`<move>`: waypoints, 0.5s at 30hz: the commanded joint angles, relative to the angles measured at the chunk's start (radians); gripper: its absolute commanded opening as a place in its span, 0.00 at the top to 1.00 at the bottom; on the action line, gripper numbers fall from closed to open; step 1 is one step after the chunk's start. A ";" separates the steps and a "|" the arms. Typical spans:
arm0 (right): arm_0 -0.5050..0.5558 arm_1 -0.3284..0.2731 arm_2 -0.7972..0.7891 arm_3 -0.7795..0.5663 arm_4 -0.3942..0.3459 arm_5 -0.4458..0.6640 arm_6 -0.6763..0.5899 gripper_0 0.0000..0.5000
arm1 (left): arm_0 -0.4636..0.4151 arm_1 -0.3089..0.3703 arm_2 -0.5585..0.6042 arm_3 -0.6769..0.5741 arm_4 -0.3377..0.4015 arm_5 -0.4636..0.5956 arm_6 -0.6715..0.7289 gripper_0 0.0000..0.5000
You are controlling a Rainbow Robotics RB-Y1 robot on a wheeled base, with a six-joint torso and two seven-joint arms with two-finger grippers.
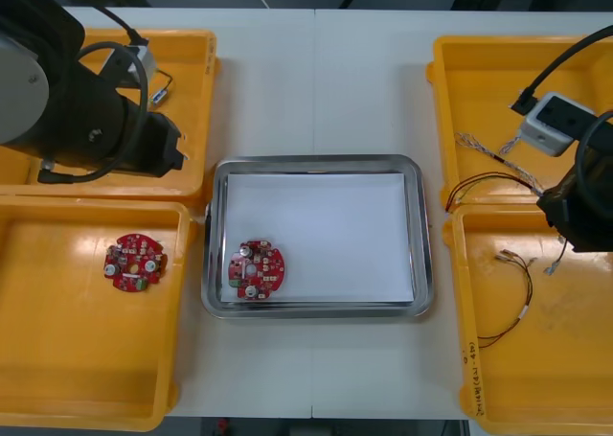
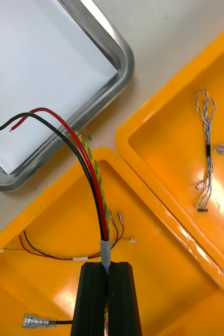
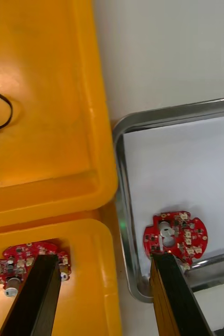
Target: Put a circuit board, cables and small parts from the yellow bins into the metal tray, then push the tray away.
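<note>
the right arm hangs over the right side of the table, above where the two right yellow bins meet. the right gripper (image 2: 107, 265) is squeezed tight on a red and black cable (image 2: 88, 163) that has a thin yellow twisted wire running along it. the cable sticks out from between the fingers and bends toward the metal tray (image 2: 121, 60). its loose ends show in front of the tray's white inside, near a corner. below this gripper is the near right bin (image 2: 33, 210), where a red and yellow cable (image 2: 49, 254) lies on the floor. in the far right bin (image 2: 164, 131) a blue and white cable (image 2: 208, 152) lies well away from the fingers.

the left arm reaches over the far left bin (image 3: 49, 79). the left gripper (image 3: 104, 257) is wide open and holds nothing. it sits above the near right corner of the far left bin. the board in the tray (image 3: 176, 239), round and red, lies in the near left corner, well below and away from the fingers. the board in the bin (image 3: 28, 260) lies in the near left bin, also well below and away from the fingers.
</note>
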 commanded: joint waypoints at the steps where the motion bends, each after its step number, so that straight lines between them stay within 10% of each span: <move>1: -0.111 -0.036 0.119 -0.007 -0.006 0.003 0.022 1.00 | -0.040 0.067 0.061 0.063 -0.039 0.006 0.069 0.00; 15: -0.335 0.004 0.438 0.028 0.042 0.003 0.085 1.00 | -0.127 0.094 0.105 0.284 -0.056 0.006 0.026 0.00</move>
